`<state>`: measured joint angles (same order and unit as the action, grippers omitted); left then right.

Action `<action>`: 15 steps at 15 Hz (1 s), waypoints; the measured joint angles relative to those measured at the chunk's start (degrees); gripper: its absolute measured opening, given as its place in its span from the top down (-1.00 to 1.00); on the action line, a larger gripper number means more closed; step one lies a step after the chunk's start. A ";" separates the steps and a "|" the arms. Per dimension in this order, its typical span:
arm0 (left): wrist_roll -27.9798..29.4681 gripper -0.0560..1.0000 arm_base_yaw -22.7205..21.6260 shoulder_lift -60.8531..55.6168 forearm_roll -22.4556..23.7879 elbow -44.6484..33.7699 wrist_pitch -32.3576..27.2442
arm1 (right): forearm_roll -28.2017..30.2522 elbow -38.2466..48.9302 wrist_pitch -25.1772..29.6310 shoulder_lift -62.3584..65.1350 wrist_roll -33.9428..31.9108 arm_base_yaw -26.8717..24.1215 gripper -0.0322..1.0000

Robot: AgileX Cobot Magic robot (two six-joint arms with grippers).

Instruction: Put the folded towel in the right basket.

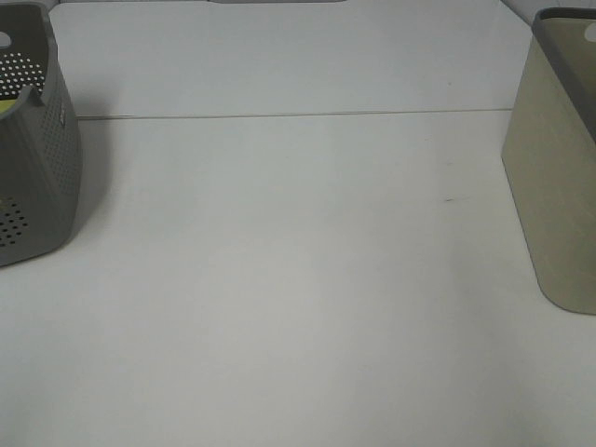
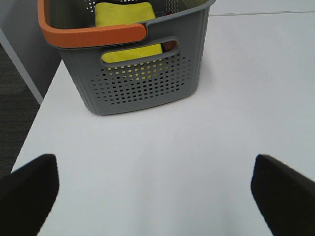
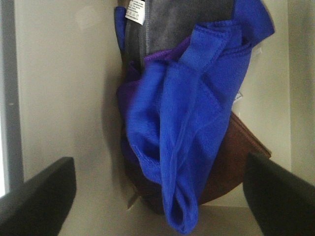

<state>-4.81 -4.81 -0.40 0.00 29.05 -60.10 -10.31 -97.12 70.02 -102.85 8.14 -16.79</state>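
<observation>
- Robot test bench in what looks like a lab or office room — a plain white table point(image 1: 279, 307) fills the high view.
- The table top is two white boards meeting at a thin seam point(image 1: 279, 115).
- Storage bins stand at opposite edges: a grey perforated basket point(image 1: 37, 177) with an orange handle point(image 2: 93, 34) on the left, a beige basket point(image 1: 559, 196) on the right.
- Dark, short-pile carpet point(image 2: 12, 103) of the office kind shows past the table's edge in the left wrist view.
</observation>
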 joint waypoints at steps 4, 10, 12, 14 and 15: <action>0.00 -0.98 0.00 0.00 0.00 0.00 0.00 | 1.38 -0.52 0.06 0.34 -1.83 6.36 -0.93; 0.00 -0.98 0.00 0.00 0.00 0.00 0.00 | 6.13 -2.35 -0.11 5.90 -6.88 19.14 -0.93; 0.00 -0.98 0.00 0.00 0.00 0.00 0.00 | 6.59 0.11 -0.17 12.03 -8.88 19.14 -0.93; 0.00 -0.98 0.00 0.00 0.00 0.00 0.00 | 8.08 7.45 -0.40 21.14 -9.22 19.14 -0.92; 0.00 -0.98 0.00 0.00 0.00 0.00 0.00 | 8.59 12.20 -0.52 26.53 -9.28 19.14 -0.92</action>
<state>-4.81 -4.81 -0.40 0.00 29.05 -60.10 -1.72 -84.91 69.50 -76.32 -1.15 2.35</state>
